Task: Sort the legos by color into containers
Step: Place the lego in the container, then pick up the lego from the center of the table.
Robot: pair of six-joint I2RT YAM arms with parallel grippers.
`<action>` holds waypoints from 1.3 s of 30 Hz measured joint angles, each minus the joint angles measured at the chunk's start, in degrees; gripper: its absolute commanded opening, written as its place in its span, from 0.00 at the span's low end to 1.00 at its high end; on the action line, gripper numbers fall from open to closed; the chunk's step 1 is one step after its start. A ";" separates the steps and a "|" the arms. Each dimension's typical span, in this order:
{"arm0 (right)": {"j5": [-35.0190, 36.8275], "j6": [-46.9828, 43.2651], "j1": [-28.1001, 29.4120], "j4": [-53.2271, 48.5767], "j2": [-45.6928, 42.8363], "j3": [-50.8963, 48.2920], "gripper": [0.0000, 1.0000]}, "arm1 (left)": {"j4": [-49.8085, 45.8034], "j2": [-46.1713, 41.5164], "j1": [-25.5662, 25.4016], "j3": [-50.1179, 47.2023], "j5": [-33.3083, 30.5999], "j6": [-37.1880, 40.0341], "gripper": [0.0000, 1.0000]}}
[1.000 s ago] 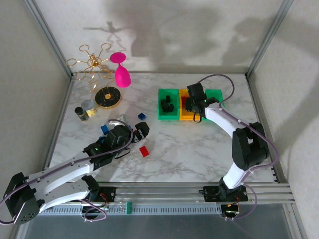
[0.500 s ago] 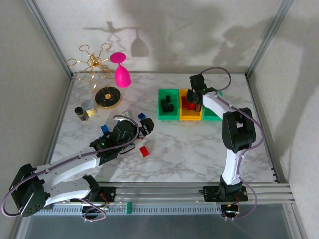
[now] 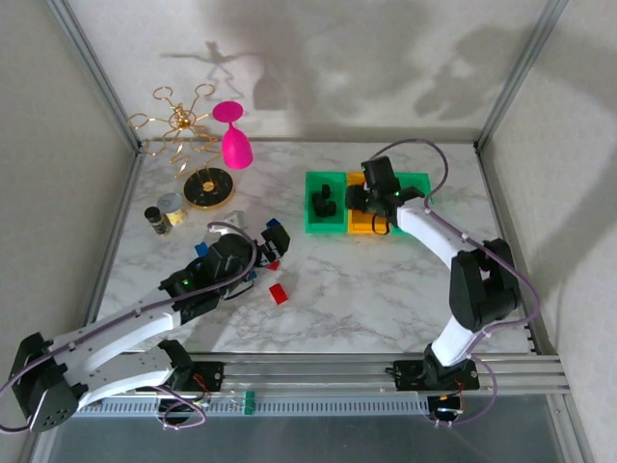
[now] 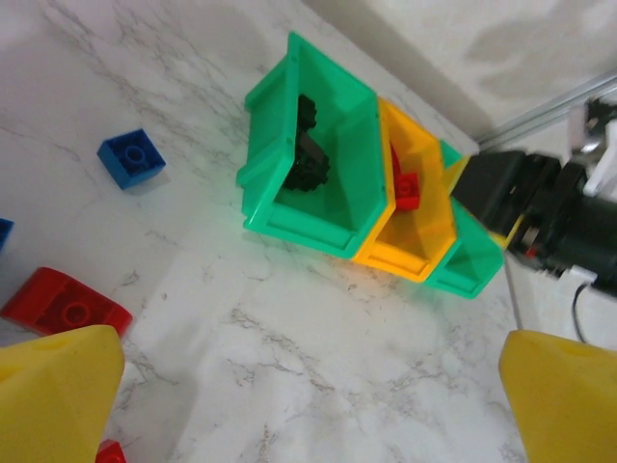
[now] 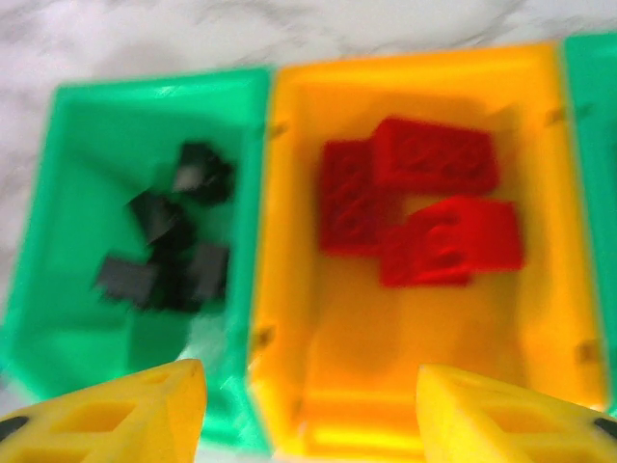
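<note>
Three containers stand in a row at the back right: a green bin with black legos, an orange-yellow bin, and a second green bin. My right gripper hovers over the orange bin, open and empty; three red legos lie inside, with black legos in the neighbouring green bin. My left gripper is open above the table, near a loose red lego and a blue lego. Another red lego lies further forward.
A pink goblet, a gold wire stand, a round black-and-gold disc and small jars crowd the back left. A blue brick lies by the left arm. Metal frame posts edge the table.
The right gripper's jaws have spread apart over the orange bin after the arm swung back and returned. The left gripper has shifted slightly among the loose bricks.
</note>
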 measured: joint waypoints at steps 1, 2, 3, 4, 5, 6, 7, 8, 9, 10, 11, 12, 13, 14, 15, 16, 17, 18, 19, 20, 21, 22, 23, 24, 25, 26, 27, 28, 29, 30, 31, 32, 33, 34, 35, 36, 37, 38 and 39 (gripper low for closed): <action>-0.61 0.00 1.51 0.13 -0.90 -1.25 0.64 | -1.16 -1.77 0.00 -0.17 -0.61 -0.26 1.00; -1.11 -0.20 3.17 0.39 -1.73 -2.51 0.65 | -2.36 -3.48 0.00 -0.39 -1.11 -0.55 1.00; -1.55 -0.42 4.72 0.57 -2.27 -3.52 0.66 | -3.48 -4.96 0.00 -0.63 -1.62 -0.87 1.00; -2.10 -0.61 6.49 0.85 -2.67 -4.52 0.67 | -4.87 -6.62 0.00 -0.90 -2.10 -1.31 1.00; -2.45 -0.83 8.31 1.16 -2.86 -5.31 0.69 | -6.38 -8.13 0.00 -1.14 -2.64 -1.73 1.00; -2.69 -1.27 9.79 1.46 -2.86 -5.84 0.70 | -7.61 -9.22 0.00 -1.31 -3.15 -2.01 1.00; -2.86 -1.95 11.80 1.57 -2.84 -6.23 0.71 | -9.20 -10.51 0.00 -1.42 -3.72 -2.40 1.00; -3.13 -2.56 13.66 1.77 -2.75 -6.47 0.72 | -10.75 -11.61 0.00 -1.46 -4.11 -2.84 1.00; -3.54 -3.23 15.19 2.03 -2.60 -6.51 0.72 | -11.76 -12.39 0.00 -1.49 -4.42 -3.13 1.00; -4.09 -3.91 16.96 2.67 -2.29 -6.51 0.73 | -12.96 -13.27 0.00 -1.49 -4.81 -3.43 1.00; -4.76 -4.79 18.58 3.48 -1.81 -6.51 0.73 | -14.23 -14.03 0.00 -1.49 -5.16 -3.76 1.00; -5.49 -5.42 19.71 4.15 -1.27 -6.49 0.74 | -15.15 -14.56 0.00 -1.49 -5.35 -4.11 1.00; -6.12 -6.38 21.00 4.94 -0.31 -6.43 0.74 | -16.22 -15.08 0.00 -1.49 -5.53 -4.52 1.00; -6.78 -7.26 22.08 5.60 0.98 -6.21 0.75 | -17.25 -15.50 0.04 -1.49 -5.73 -4.83 1.00; -7.17 -8.00 22.82 5.84 2.23 -5.81 0.75 | -18.03 -15.80 0.04 -1.49 -5.97 -5.01 1.00; -7.72 -8.76 23.50 6.01 3.80 -5.27 0.76 | -18.86 -16.09 0.04 -1.49 -6.21 -5.22 1.00; -8.33 -9.57 24.02 6.19 5.57 -4.52 0.76 | -19.61 -16.26 0.04 -1.49 -6.40 -5.42 1.00; -8.70 -10.21 24.44 6.45 7.17 -3.89 0.76 | -20.26 -16.41 0.04 -1.49 -6.56 -5.60 0.99; -9.16 -10.88 24.81 6.58 8.85 -3.06 0.76 | -21.00 -16.55 0.04 -1.49 -6.67 -5.81 1.00; -9.64 -11.37 25.09 6.69 10.29 -2.29 0.77 | -21.51 -16.61 0.04 -1.49 -6.82 -6.01 1.00; -10.01 -11.93 25.38 6.82 11.87 -1.33 0.77 | -22.08 -16.76 0.09 -1.49 -6.86 -6.23 1.00; -10.19 -12.55 25.68 6.88 13.40 -0.13 0.78 | -22.62 -16.92 0.11 -1.49 -7.02 -6.29 1.00; -10.19 -12.96 25.92 6.88 14.67 0.96 0.78 | -22.95 -17.11 0.11 -1.49 -7.06 -6.43 1.00; -10.10 -13.57 26.21 6.80 16.15 2.36 0.78 | -23.34 -17.31 0.11 -1.49 -7.17 -6.51 1.00; -9.97 -14.10 26.49 6.82 17.59 3.82 0.78 | -23.61 -17.55 0.11 -1.49 -7.26 -6.64 1.00; -9.94 -14.51 26.73 6.86 18.84 5.07 0.78 | -23.80 -17.73 0.11 -1.49 -7.32 -6.67 1.00; -9.94 -14.97 26.95 6.84 19.89 6.16 0.78 | -23.93 -17.90 0.11 -1.49 -7.50 -6.69 1.00; -9.90 -15.39 27.17 6.80 20.90 7.17 0.78 | -24.13 -18.03 0.11 -1.49 -7.69 -6.71 1.00; -9.84 -15.69 27.39 6.69 21.77 8.04 0.78 | -24.26 -18.10 0.11 -1.49 -7.78 -6.80 1.00; -9.70 -15.93 27.54 6.60 22.58 8.83 0.78 | -24.39 -18.25 0.11 -1.49 -7.91 -6.86 1.00; -9.55 -16.26 27.67 6.54 23.23 9.38 0.76 | -24.44 -18.27 0.11 -1.49 -7.93 -6.86 1.00; -9.51 -16.55 27.78 6.29 23.71 9.81 0.75 | -24.46 -18.32 0.11 -1.49 -8.07 -6.88 1.00; -9.51 -16.74 27.82 5.97 24.17 10.29 0.73 | -24.52 -18.34 0.11 -1.49 -8.13 -6.88 1.00; -9.49 -16.94 27.87 5.77 24.72 10.80 0.71 | -24.59 -18.36 0.11 -1.49 -8.13 -6.88 1.00; -9.46 -17.11 27.87 5.46 25.31 11.39 0.69 | -24.61 -18.36 0.11 -1.49 -8.13 -6.88 1.00; -9.38 -17.33 27.87 5.40 25.83 11.78 0.67 | -24.61 -18.36 0.11 -1.49 -8.13 -6.88 1.00; -9.07 -17.53 27.87 5.20 26.36 12.31 0.64 | -24.61 -18.36 0.11 -1.49 -8.17 -6.91 1.00; -8.83 -17.68 27.87 5.03 26.84 12.70 0.62 | -24.61 -18.36 0.11 -1.49 -8.31 -6.95 1.00; -8.46 -17.94 27.89 4.81 27.06 12.94 0.60 | -24.61 -18.36 0.11 -1.49 -8.31 -7.04 1.00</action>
